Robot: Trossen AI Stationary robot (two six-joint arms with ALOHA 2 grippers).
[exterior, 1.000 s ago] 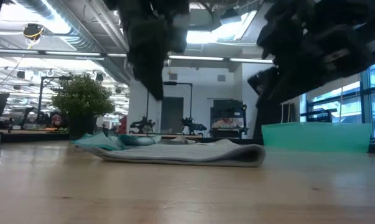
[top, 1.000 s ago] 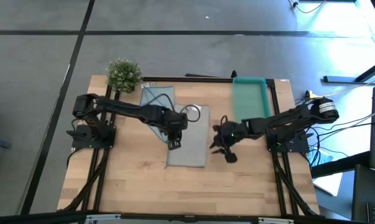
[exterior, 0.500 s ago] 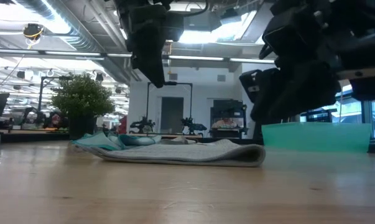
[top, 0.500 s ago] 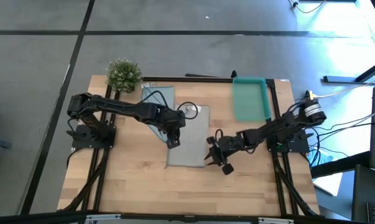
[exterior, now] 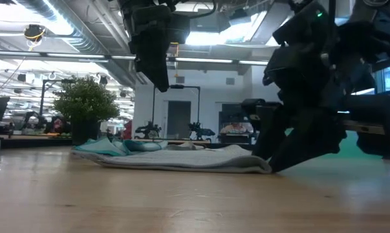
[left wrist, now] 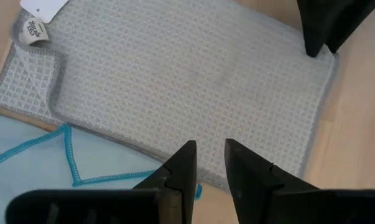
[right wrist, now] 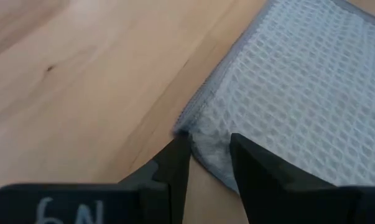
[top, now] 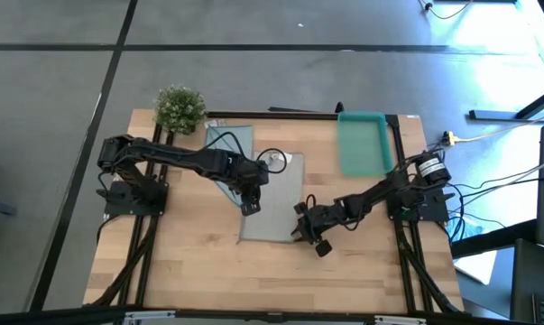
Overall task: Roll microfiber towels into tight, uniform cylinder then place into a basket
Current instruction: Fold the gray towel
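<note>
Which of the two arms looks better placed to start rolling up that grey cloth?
Probably the right. The right gripper is down at the near corner of the grey towel, its fingers straddling the edge. The left gripper hovers above the towel's left edge, holding nothing.

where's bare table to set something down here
Free: the wood strip along the table's near edge, below the grey towel, and its left end. Crowded: the middle, with both towels, left gripper and right gripper; teal bin and plant behind.

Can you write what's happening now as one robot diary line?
right pincer: open, at grey towel corner | left pincer: above towel | bin: empty
</note>
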